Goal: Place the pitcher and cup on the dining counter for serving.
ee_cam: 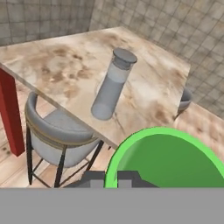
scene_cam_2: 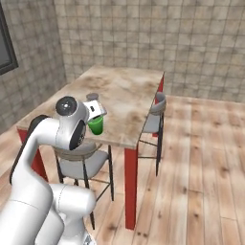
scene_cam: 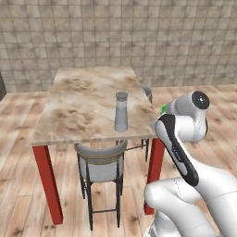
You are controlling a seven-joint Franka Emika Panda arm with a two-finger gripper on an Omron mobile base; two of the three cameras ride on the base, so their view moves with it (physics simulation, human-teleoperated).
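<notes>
Tiled kitchen corner with a wooden floor
Beige stone-tile walls (scene_cam: 176, 41) fill the upper frame; plank floor (scene_cam_2: 201, 158) below; grey chairs (scene_cam: 101, 164) at centre; dark window (scene_cam_2: 5, 45) upper left.

A bench (scene_cam: 78, 109) with a beige-brown marbled top and red legs stands on a wooden floor (scene_cam: 18, 194) before a tiled stone wall (scene_cam: 139, 41). A tall grey pitcher (scene_cam: 121, 112) stands upright on the bench, near its front edge. A grey chair (scene_cam: 101, 167) is tucked under that edge, and part of a second chair (scene_cam: 148, 93) shows at the right side. The white robot arm (scene_cam: 183, 139) rises at lower right, with a sliver of green cup (scene_cam: 163, 109) at its gripper.
</notes>
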